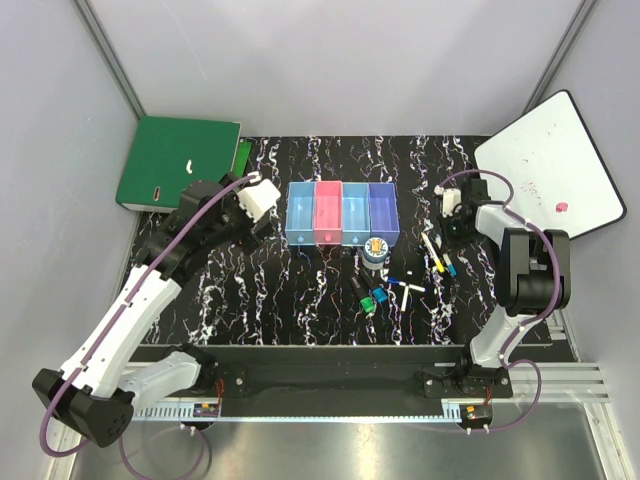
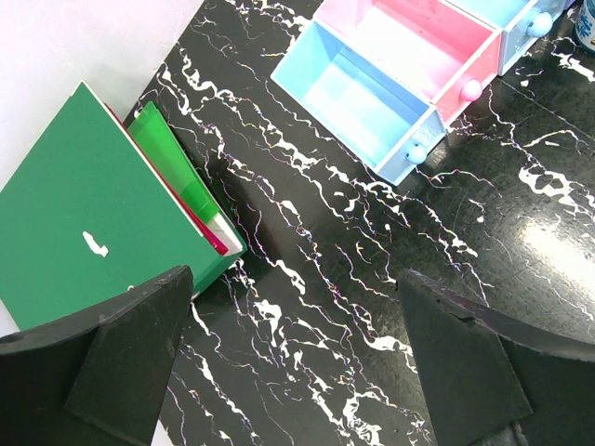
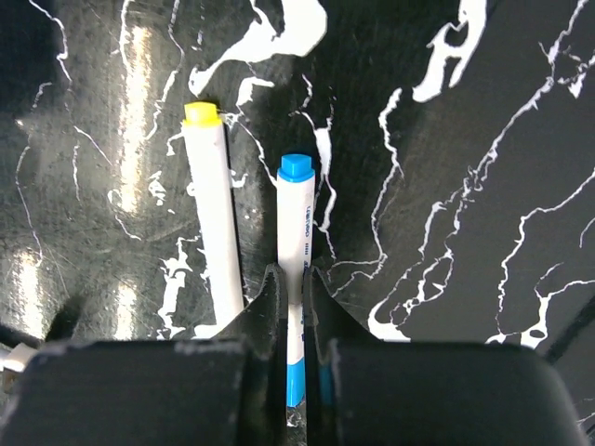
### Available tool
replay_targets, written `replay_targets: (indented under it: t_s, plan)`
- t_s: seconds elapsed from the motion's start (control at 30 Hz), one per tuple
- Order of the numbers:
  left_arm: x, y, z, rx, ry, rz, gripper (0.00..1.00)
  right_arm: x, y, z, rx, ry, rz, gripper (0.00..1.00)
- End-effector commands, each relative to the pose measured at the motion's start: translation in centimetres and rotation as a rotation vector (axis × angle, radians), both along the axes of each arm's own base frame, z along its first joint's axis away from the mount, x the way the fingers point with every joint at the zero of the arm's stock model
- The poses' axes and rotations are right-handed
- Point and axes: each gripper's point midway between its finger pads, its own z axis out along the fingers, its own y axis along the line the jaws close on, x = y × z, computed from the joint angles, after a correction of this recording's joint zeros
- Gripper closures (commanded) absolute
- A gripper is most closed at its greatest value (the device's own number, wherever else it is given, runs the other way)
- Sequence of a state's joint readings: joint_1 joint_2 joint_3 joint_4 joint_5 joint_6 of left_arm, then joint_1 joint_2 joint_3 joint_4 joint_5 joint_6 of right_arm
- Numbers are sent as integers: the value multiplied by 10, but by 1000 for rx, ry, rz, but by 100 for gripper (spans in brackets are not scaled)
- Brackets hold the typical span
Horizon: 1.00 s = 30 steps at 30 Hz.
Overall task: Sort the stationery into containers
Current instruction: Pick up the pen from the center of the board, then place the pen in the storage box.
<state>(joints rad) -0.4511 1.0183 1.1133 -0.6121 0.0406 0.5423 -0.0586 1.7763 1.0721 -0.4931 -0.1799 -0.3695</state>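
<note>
Top view: four bins (image 1: 343, 213) in a row mid-table. Tape roll (image 1: 376, 250) sits just in front of the purple-blue end bin. Markers (image 1: 372, 297) lie nearer the arms. Pens (image 1: 437, 255) lie right of the roll, beneath the right gripper (image 1: 450, 218). Left gripper (image 1: 258, 200) hangs left of the bins, near the binder (image 1: 178, 162). How either tool is set cannot be read from up here.

Right wrist view settles one: right gripper (image 3: 294, 297) is pressed in on a blue-capped pen (image 3: 296, 209), pinching its white barrel. The pen looks to lie flat on the table (image 3: 483, 186), cap pointing away from the camera. Yellow-capped pen (image 3: 212, 204) lies just beside it on the left, parallel, outside the pinch.

Left wrist view settles the other: left gripper (image 2: 297, 372) is spread wide over bare marbled table. Light blue bin (image 2: 358, 93) and pink bin (image 2: 418, 37) are at upper right. Round knobs show on their fronts, a detail also visible from above. The binder is at left, with green and red sheet edges showing at its side.
</note>
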Motion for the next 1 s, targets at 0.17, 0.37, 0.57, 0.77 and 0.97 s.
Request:
replay_targets:
  t_s: [0.17, 0.37, 0.57, 0.77, 0.97]
  plan:
    - [3, -2, 20, -10, -61, -9, 1, -1, 7, 22, -7, 27, -43, 100]
    - [1, -2, 25, -20, -73, -16, 1, 24, 11, 90, 36, -52, -80, 100]
    - [-3, -3, 26, -41, -71, -18, 1, 62, 37, 149, 210, -76, -169, 100]
    - [-6, 1, 31, -26, -98, -22, 1, 90, 61, 160, 305, -47, -230, 100]
    - [-6, 1, 31, -18, -102, -30, 1, 104, 126, 156, 335, -16, -142, 100]
